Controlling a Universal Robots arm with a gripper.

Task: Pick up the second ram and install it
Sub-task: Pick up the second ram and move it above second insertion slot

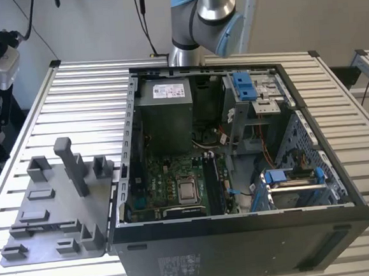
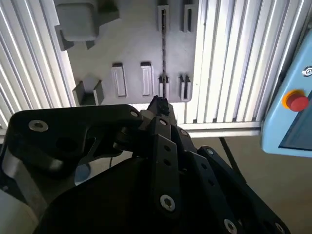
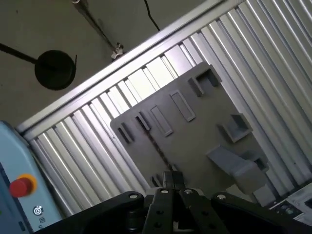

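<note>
Writing: a white label point(image 1: 168, 90) sits on the grey power supply inside the computer case point(image 1: 244, 248), and a pale sticker point(image 1: 180, 265) is on the case's outer wall. The print on both is too small to read.
Ram: the second ram point(image 2: 163, 53) point(image 3: 153, 144) shows in both wrist views edge-on, as a thin, straight dark line. Its chips and label cannot be made out from this angle.
Ram position: it stands on edge in the grey fixture plate point(image 2: 131, 48), spanning one pair of end slots. A matching pair of slots lies just beside it.
Gripper: the gripper point(image 2: 158, 105) point(image 3: 173, 178) hangs over the near end of the dark line. Its black fingers are drawn together tip to tip, with nothing seen gripped between them.
Fixture plate: it lies flat near the edge of the slatted metal surface point(image 1: 85, 88) on the exterior view's left, and a tall grey post point(image 1: 71, 163) rises from it.
Case: it lies open on the surface just beside the plate, toward the exterior view's right, with the green motherboard point(image 1: 168, 177) exposed.
Arm: the arm point(image 1: 210, 14) rises at the far edge of the surface, behind the case.
Beyond the edge: a blue box with a red button point(image 2: 296, 101) sits off the surface, past the plate.
</note>
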